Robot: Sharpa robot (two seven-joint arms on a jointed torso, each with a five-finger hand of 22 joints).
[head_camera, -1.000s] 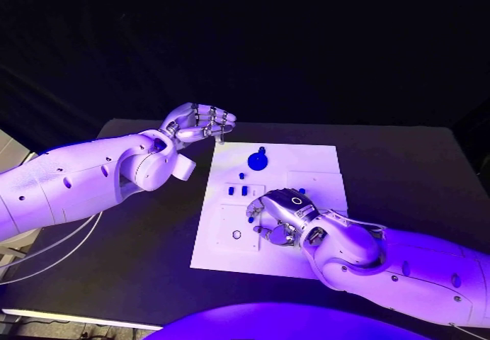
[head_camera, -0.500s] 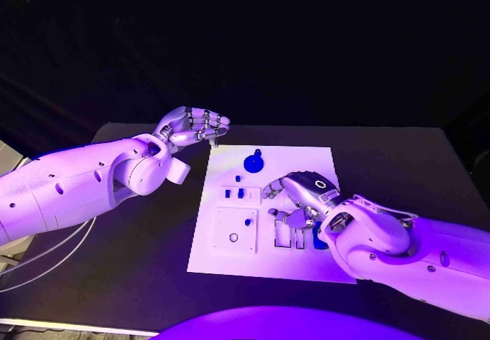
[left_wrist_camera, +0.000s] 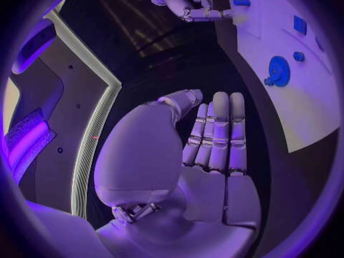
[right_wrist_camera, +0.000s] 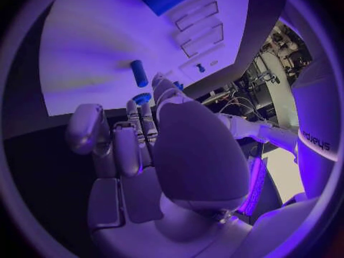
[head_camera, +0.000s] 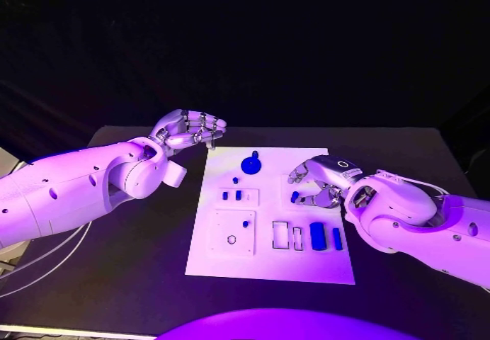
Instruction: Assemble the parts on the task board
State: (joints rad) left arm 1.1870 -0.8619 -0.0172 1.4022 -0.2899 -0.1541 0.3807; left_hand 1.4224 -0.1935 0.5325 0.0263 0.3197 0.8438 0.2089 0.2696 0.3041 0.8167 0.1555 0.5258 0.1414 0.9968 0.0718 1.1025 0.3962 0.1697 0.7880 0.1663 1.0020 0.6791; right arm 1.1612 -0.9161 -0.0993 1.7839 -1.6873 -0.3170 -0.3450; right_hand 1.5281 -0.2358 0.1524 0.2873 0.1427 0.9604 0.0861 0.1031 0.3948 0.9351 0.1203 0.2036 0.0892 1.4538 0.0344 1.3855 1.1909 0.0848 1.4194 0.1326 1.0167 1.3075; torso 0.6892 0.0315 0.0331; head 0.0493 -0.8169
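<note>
The white task board (head_camera: 268, 258) lies mid-table. At its far end stands a round blue part (head_camera: 250, 164), seen also from the left wrist (left_wrist_camera: 278, 70). Two small blue pieces (head_camera: 233, 195) sit in a plate on the left, and two blue cylinders (head_camera: 316, 236) fill slots near the right edge. My right hand (head_camera: 318, 183) hovers over the board's right side with its fingers curled. A short blue cylinder (head_camera: 295, 197) lies just off its fingertips, free on the board in the right wrist view (right_wrist_camera: 139, 73). A bit of blue (right_wrist_camera: 142, 98) shows between the fingertips. My left hand (head_camera: 191, 129) is curled on nothing beyond the board's far left corner.
A square white plate (head_camera: 233, 232) with a small blue peg (head_camera: 245, 224) sits on the board's left. Two empty rectangular slots (head_camera: 281, 235) lie beside the filled ones. Black table (head_camera: 133, 269) surrounds the board, with cables at its left edge.
My right hand has moved from the board's near middle toward the far right, uncovering the slots and the blue cylinders. The left hand has stayed about where it was.
</note>
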